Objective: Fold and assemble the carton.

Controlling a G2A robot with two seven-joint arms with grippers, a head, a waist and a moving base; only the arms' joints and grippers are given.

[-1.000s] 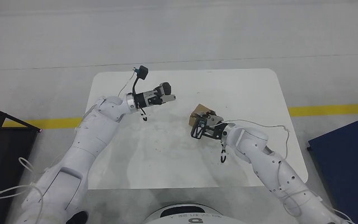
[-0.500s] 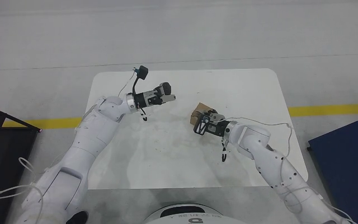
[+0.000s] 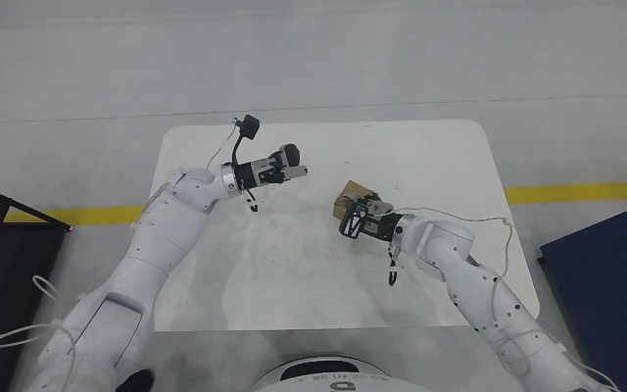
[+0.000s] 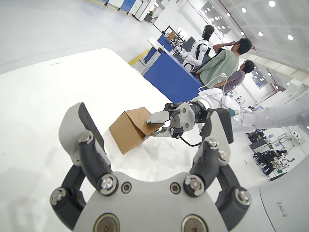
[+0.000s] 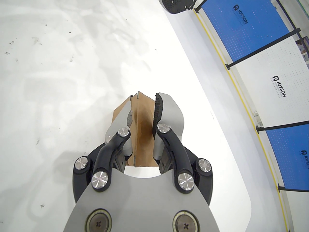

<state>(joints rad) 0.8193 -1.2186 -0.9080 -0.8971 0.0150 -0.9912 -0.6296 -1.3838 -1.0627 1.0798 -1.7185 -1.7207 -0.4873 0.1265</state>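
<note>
A small brown carton lies on the white table, right of centre. My right gripper is at its near side, partly open at a cardboard flap; in the right wrist view the two fingers stand apart, not pinching the flap. From the left wrist view, the carton rests on one side with its open end facing the right gripper. My left gripper hovers open and empty over the table, left of the carton and apart from it, its own fingers spread wide.
The table's right edge runs well away from the carton. Blue barrier panels stand on the floor beyond it. A dark blue bin sits off the table's right side.
My right gripper has opened a little. The left arm has stayed still.
</note>
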